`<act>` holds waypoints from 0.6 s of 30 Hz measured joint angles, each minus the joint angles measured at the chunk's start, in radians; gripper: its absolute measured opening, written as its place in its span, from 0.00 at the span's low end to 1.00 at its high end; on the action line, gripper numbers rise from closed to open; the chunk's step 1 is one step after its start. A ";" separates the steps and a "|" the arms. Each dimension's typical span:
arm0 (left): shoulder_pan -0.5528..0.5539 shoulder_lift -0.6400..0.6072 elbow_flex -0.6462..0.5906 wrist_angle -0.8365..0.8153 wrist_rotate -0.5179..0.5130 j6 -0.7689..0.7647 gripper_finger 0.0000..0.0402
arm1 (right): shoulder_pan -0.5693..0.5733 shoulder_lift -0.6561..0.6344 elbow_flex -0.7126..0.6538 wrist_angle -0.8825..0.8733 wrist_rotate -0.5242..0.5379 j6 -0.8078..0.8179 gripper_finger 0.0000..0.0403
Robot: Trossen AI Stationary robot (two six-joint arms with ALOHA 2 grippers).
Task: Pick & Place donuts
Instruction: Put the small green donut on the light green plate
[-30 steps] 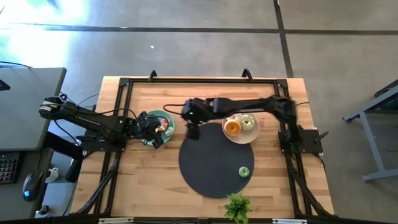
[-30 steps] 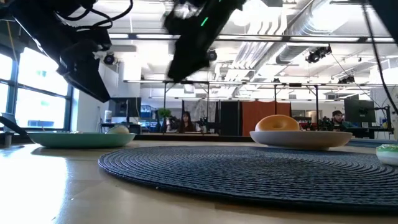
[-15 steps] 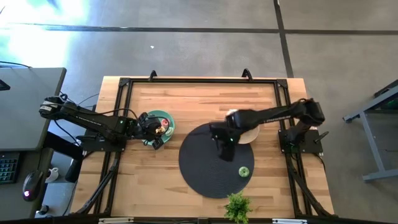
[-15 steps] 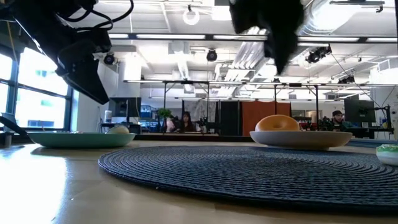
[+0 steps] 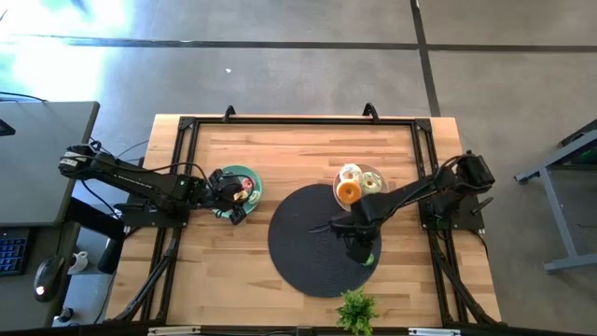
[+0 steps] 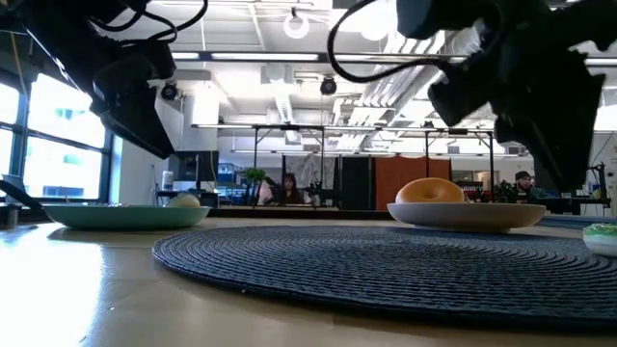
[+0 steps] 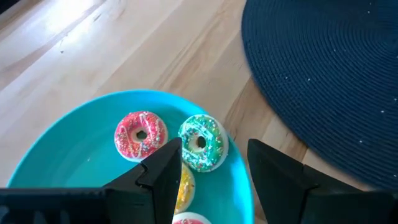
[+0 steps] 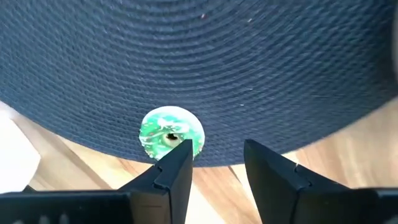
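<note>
High view: the right gripper hangs over the green donut at the dark mat's four o'clock edge, far nearer than the left gripper.

Right wrist view: jaws parted, donut just ahead, slightly off-centre.

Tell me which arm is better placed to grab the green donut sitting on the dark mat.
The right arm. Its open gripper hangs just above the green donut at the mat's edge, while the left gripper hovers over the teal plate.
</note>
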 joint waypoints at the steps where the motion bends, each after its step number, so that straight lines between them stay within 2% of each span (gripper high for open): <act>1: 0.000 0.000 0.000 0.000 0.004 -0.001 0.45 | 0.007 0.000 -0.017 0.022 -0.005 0.003 0.35; 11: 0.000 0.000 0.000 0.031 0.002 -0.029 0.45 | 0.062 0.000 -0.151 0.187 -0.035 0.023 0.35; 18: 0.000 0.000 0.000 0.056 0.002 -0.020 0.45 | 0.068 -0.002 -0.197 0.295 0.012 -0.009 0.34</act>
